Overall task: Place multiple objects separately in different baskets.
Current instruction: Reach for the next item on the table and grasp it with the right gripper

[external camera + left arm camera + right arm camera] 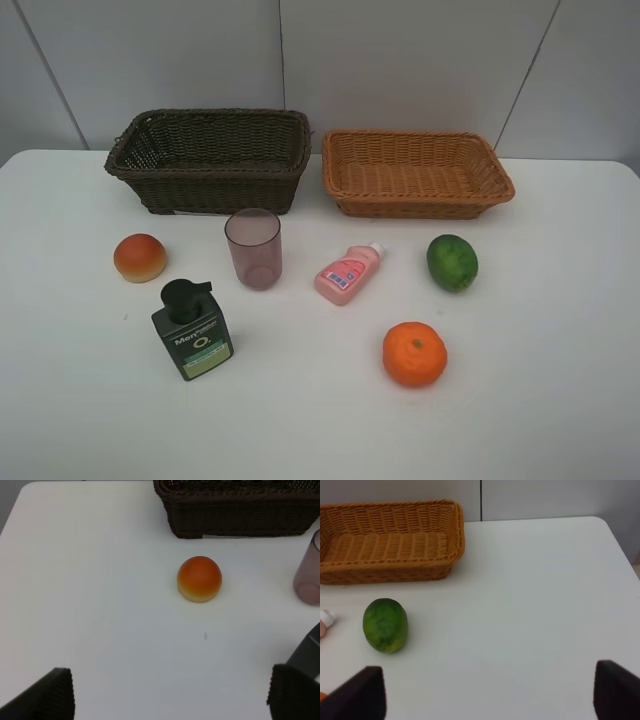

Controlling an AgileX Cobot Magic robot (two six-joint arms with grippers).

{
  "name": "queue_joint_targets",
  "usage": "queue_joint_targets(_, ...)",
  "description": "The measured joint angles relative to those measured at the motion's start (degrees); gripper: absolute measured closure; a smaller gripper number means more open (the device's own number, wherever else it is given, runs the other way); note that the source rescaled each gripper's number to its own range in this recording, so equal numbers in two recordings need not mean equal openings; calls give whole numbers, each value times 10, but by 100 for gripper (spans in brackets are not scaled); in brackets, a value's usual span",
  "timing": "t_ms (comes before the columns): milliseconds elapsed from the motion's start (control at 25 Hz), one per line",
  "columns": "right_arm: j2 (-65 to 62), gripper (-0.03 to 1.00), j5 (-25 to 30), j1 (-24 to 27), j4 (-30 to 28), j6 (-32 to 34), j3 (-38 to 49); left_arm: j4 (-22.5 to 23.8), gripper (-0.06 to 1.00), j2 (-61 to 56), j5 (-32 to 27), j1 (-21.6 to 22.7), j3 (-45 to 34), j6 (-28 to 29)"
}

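Back row: left basket [215, 185] and right basket [415, 205] side by side on the table [560, 400], near each other but apart
Middle row, left to right: peach-like fruit [140, 257]; cup [253, 249], upright, before the left basket; small bottle [348, 273], lying down, cap toward the right basket; lime [452, 262], before the right basket
Front row: pump bottle [192, 330], before and between fruit and cup; tangerine [414, 354], before and between small bottle and lime

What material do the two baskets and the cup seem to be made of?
Dark brown basket: woven wicker or rattan-like strands, matte; the weave shows in its walls. Light orange-tan basket: the same woven look with a slight sheen, so it is possibly plastic imitation. Cup: probably plastic, smooth, translucent mauve; light passes through its wall.
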State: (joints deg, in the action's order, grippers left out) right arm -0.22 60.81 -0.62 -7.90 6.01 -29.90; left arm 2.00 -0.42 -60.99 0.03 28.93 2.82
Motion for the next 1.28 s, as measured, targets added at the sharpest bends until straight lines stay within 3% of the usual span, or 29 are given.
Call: queue_joint_targets(1280, 0, 18, 0, -14, 0, 0, 0, 0, -6, 0, 0, 0, 0, 0)
